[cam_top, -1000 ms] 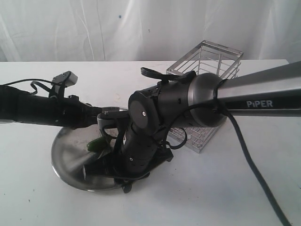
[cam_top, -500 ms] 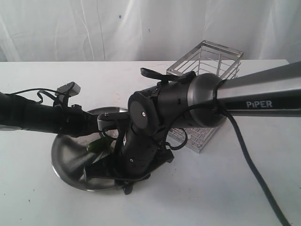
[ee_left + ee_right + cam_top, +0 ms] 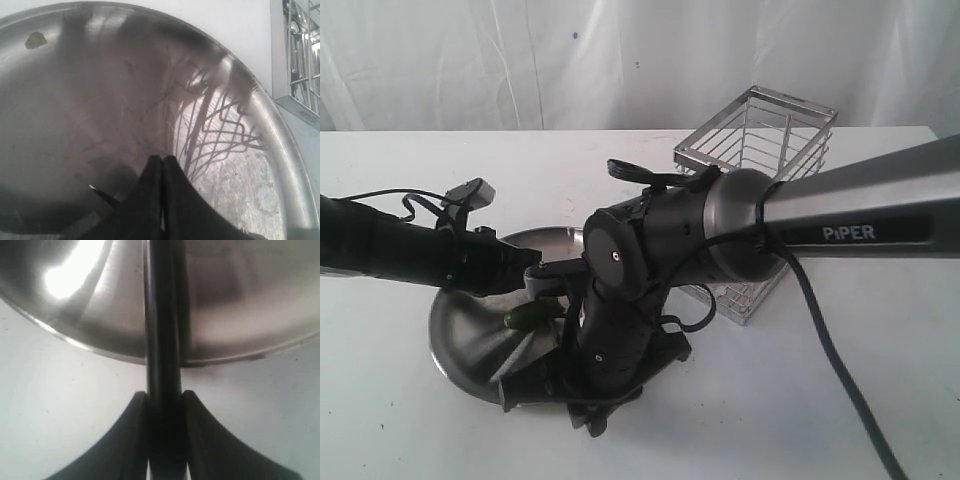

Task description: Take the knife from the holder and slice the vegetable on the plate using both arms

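Right gripper [image 3: 165,402] lowered, clamping slim black knife [image 3: 161,315].

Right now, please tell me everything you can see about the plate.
The plate is round, shallow and looks like stainless steel, with a raised rim and a shiny, scuffed surface that mirrors the wire holder beside it. It rests on the white table. A green vegetable piece lies on it, and a small green scrap sits near its rim. The black knife, clamped in the right pincer, reaches across its rim; the shut left pincer hovers over its inside.
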`<state>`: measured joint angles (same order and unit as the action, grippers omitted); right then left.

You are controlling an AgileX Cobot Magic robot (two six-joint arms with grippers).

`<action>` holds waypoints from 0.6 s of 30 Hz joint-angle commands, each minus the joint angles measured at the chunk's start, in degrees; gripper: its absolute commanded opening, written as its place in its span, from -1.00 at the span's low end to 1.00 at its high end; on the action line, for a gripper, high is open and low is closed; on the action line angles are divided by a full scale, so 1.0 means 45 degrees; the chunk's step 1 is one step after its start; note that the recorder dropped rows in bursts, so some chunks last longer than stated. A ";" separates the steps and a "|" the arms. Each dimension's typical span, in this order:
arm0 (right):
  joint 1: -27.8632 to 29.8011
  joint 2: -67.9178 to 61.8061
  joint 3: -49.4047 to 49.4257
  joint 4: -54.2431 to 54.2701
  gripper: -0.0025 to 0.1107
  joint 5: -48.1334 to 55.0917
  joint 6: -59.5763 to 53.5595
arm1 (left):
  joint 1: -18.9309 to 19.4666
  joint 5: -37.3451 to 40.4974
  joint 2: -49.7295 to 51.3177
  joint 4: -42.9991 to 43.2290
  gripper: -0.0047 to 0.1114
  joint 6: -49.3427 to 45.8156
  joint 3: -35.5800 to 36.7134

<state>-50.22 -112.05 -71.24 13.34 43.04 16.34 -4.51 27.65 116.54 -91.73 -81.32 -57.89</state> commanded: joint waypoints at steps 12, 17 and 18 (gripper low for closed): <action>-0.0040 0.0011 -0.0002 0.0029 -0.96 0.1738 -0.0179 | -0.0044 -0.0302 -0.0358 0.0868 -0.92 0.0742 -0.0002; -0.0040 0.0011 -0.0002 0.0029 -0.96 0.1715 -0.0179 | -0.0044 0.0215 -0.1330 0.0949 -0.92 0.0742 -0.0295; -0.0040 0.0011 -0.0002 0.0029 -0.96 0.1715 -0.0179 | -0.0044 0.0337 -0.1521 0.1101 -0.92 0.0742 -0.0293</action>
<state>-50.31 -112.18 -71.28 13.91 49.95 15.44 -4.74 26.81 112.29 -87.68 -78.23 -58.88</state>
